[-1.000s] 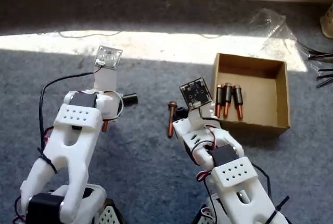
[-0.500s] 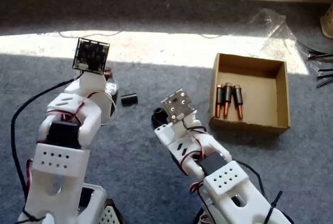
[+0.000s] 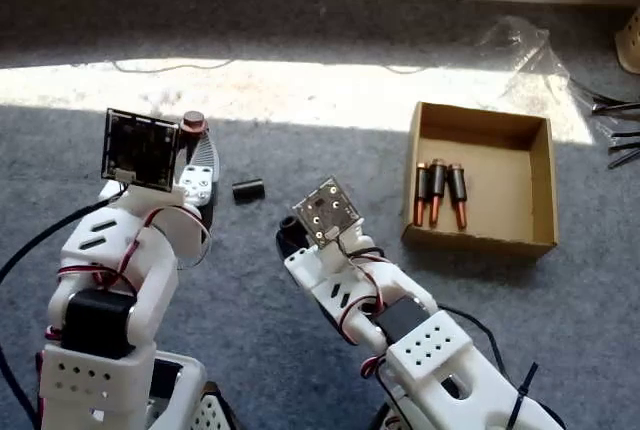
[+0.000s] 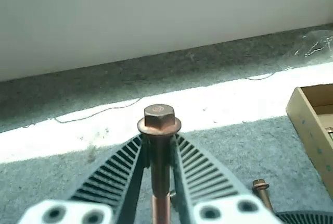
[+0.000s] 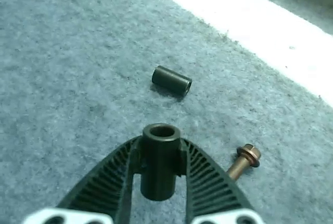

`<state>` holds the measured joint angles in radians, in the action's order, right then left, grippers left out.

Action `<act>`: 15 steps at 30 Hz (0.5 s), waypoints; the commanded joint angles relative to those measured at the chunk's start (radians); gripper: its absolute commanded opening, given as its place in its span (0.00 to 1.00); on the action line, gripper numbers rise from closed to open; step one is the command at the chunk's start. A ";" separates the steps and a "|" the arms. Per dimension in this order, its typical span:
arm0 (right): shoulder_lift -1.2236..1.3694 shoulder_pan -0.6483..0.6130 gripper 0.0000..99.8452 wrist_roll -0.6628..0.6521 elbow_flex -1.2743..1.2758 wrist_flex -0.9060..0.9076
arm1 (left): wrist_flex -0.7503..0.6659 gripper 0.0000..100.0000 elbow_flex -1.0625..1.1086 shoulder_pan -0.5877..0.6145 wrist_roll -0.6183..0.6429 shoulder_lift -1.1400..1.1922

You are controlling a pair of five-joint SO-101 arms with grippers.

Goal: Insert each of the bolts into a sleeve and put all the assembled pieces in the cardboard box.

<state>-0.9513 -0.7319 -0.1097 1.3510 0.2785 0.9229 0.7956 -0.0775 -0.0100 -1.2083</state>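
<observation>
Overhead, you have the left arm [image 3: 120,250] at the near left of the worktop [image 3: 290,370]. The left jaws are closed on a copper bolt [image 3: 193,122] that stands upright, head on top. Just right of it a loose sleeve [image 3: 248,191], black, lies on its side on the grey surface. Your right arm [image 3: 370,300] sits near the middle, and the right jaws grip the held sleeve [image 3: 290,233], which is near the loose one but apart from it. To the right the cardboard box [image 3: 478,118] stands open. Three assembled pieces [image 3: 437,193] lie side by side in it, close to its left wall. A crumpled clear bag [image 3: 515,45] lies at the far right, beyond the box.

From the left wrist, you see the left jaws drawn narrow on the copper bolt [image 4: 159,122], clamping its shank just beneath the flanged hexagonal head. Down on the worktop lies a loose bolt [image 4: 261,190], and a corner of the cardboard box [image 4: 307,114] shows past it.

From the right wrist, the right jaws pinch the held sleeve [image 5: 160,156] by its sides, its open bore facing the camera. The loose sleeve [image 5: 171,80] lies beyond it on its side. The loose bolt [image 5: 243,160] lies close beside the jaws, its shank running behind one of them.
</observation>
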 commanded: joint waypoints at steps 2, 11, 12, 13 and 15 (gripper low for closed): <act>-0.022 -0.012 0.01 -0.003 -0.008 -0.027 | -0.003 0.01 -0.012 -0.074 -0.009 -0.033; -0.022 -0.008 0.01 -0.009 -0.007 -0.031 | -0.089 0.01 -0.012 -0.076 -0.009 -0.035; -0.022 -0.008 0.01 -0.009 -0.007 -0.031 | -0.100 0.01 -0.012 -0.076 -0.009 -0.035; -0.022 -0.008 0.01 -0.009 -0.008 -0.031 | -0.110 0.01 -0.012 -0.076 -0.009 -0.035; -0.024 -0.005 0.01 -0.009 -0.010 -0.031 | -0.133 0.01 -0.012 -0.076 -0.009 -0.035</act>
<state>-0.9513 -0.7319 -0.1097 1.3510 0.2785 0.8523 0.7971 -0.1419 -0.0100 -1.2098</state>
